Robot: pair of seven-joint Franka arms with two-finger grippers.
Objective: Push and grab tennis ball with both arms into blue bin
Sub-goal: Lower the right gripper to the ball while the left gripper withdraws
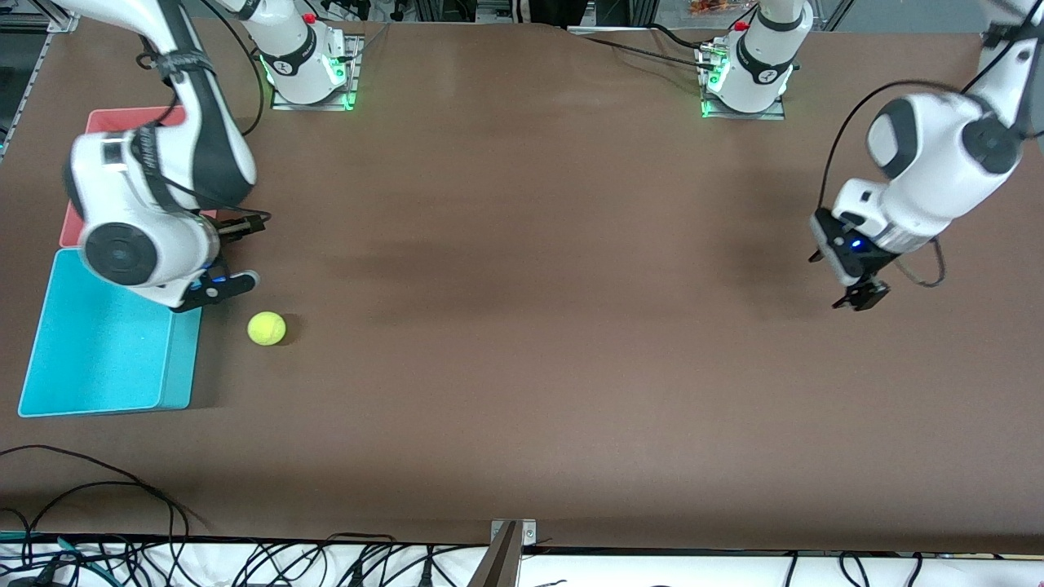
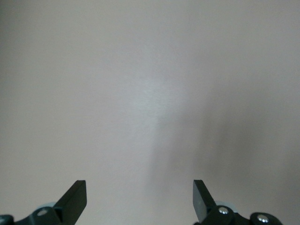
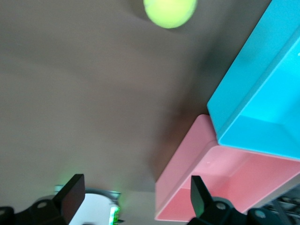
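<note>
Grab step pending: small fuzzy yellow-green tennis ball (image 1: 267,328) rests on brown desk (image 1: 522,326) beside tall-walled light blue plastic bin (image 1: 106,342); my right end effector (image 3: 133,199), wide open and empty, must descend onto it while my left end effector (image 2: 139,199), open, empty, waits over bare desk

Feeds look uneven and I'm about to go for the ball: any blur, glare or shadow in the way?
Front view: sharp; the ball casts a small shadow, soft arm shadows band the table. Right wrist view: largely sharp; ball cut by the edge, blue bin and pink bin clear. Left wrist view: bare table washed pale, one faint shadow, nothing to focus on.
</note>
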